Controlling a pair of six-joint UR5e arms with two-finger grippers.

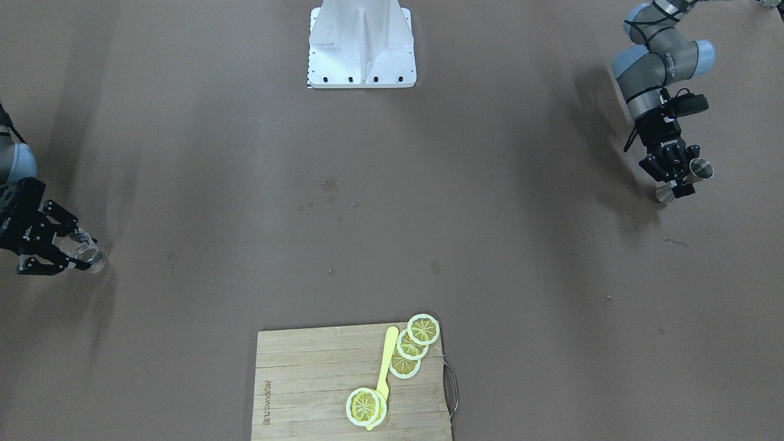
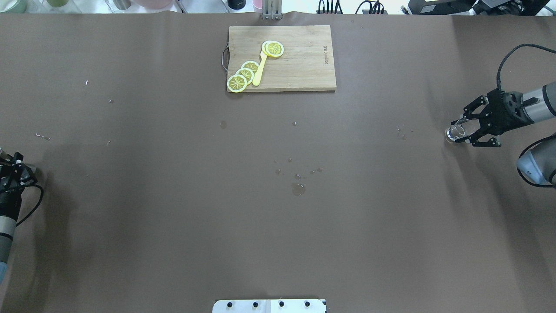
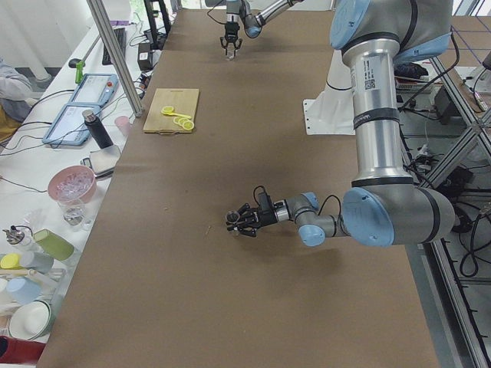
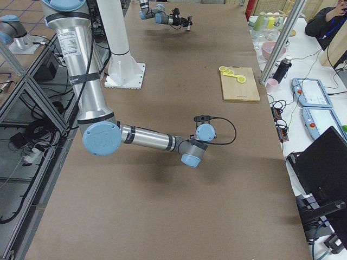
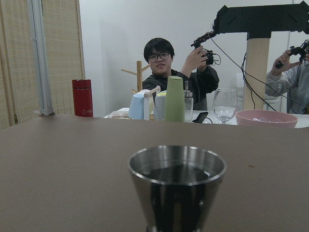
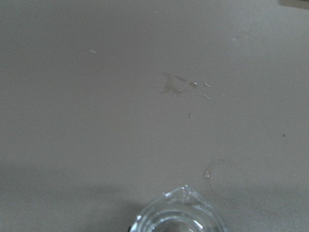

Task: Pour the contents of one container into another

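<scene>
Out at opposite table ends, well apart | bamboo cutting board idle | right gripper opening around clear shot glass | left gripper clamped on steel jigger at the waist | glass looks slick, brittle, light: best held above thick base

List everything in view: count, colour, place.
Table: one, brown.
Board: one, wooden, middle of the table's far edge.
Lemon slices: at least four, yellow, on the board.
Utensil: one, yellow, on the board among the slices.
Wet spots: several, table's middle.
Glass: one, clear, in the right claw.
Jigger: one, steel, in the left claw.
Crockery: cups and a pink bowl, side bench.
Operators: two, beyond the table.
Base: one, white.
Claws: two, black, the left shut on its vessel, the right opening.
</scene>
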